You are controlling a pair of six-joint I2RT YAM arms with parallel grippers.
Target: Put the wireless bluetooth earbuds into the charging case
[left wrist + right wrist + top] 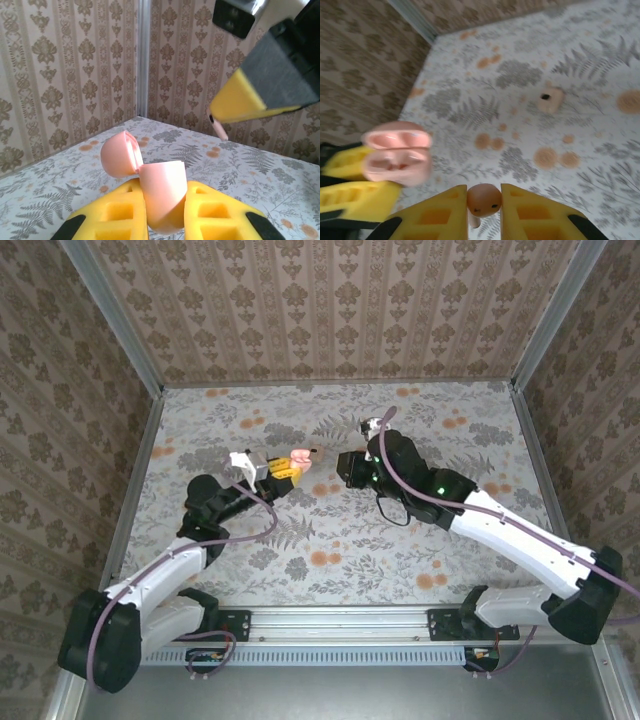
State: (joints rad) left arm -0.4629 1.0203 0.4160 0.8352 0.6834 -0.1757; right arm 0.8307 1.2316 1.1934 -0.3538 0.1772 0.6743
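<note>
Left wrist view shows the pink charging case (162,197) standing upright with its hinged lid (119,155) swung open and leaning to the left. The yellow left fingers (117,215) are clamped on the case's body from both sides. Its base is held clear of the table (260,175).

Up and to the right of the case, and apart from it, a yellow tip of the right fingers (237,102) comes into this view. The thin pink stem of an earbud (218,127) pokes out below that tip.

In the right wrist view the earbud (483,200) sits squeezed between the two yellow right fingers (535,212), round head up and stem down. The open case is blurred at the left, its two hollows facing this camera. A second earbud (550,100), pale pink with a dark spot, lies on the floral table farther off, well apart from both sets of fingers.

From the top external view the case (298,462) is at mid-table, left of centre, at the end of the left arm (215,505). The right arm (480,515) reaches in from the near right, with its wrist just to the right of the case. Patterned wall panels (330,310) close the table in on the left, right and far sides.
</note>
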